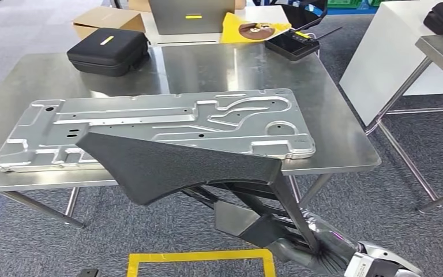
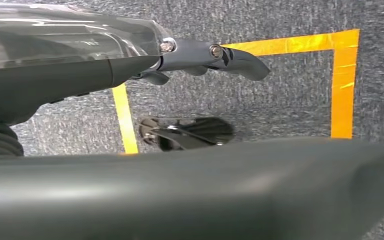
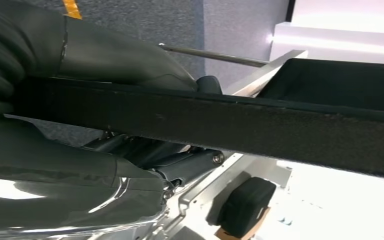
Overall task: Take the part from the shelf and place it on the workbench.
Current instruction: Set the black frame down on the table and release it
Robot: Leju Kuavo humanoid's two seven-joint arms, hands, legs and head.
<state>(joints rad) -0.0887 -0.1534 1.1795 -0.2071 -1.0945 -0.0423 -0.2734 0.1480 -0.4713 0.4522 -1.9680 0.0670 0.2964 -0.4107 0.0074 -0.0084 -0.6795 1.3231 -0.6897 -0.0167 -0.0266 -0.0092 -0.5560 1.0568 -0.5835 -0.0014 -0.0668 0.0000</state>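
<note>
My right hand (image 1: 308,245) grips the narrow end of a black textured part (image 1: 173,164), a wide flat wedge. The part hangs tilted over the front edge of the steel workbench (image 1: 346,138), its broad end covering the near rim of a large silver stamped panel (image 1: 150,124) that lies on the bench. In the right wrist view the part (image 3: 260,127) runs as a dark bar through my right hand (image 3: 110,57), thumb on one side and fingers on the other. My left hand (image 2: 200,55) hangs over the carpet with fingers stretched out and nothing in them.
At the back of the bench sit a black zip case (image 1: 108,51), a grey laptop (image 1: 190,14), a yellow packet (image 1: 248,29) and a black device (image 1: 291,43). Another table (image 1: 438,46) stands to the right. Yellow tape (image 1: 202,257) marks the carpet near my feet.
</note>
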